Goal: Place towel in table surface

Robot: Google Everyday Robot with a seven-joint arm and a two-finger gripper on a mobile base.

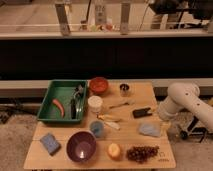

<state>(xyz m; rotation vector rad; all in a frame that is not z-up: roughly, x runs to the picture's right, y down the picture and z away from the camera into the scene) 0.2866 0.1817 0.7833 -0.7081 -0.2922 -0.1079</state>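
I see the towel (149, 130) lying flat on the table surface (125, 142) near its right edge (slightly rumpled), just in front of a small black object (142, 112) and above a bunch of grapes (142, 153). The gripper (163, 119) sits just right of the towel at the table's edge, under the white arm (187, 100); its grasp I cannot tell.
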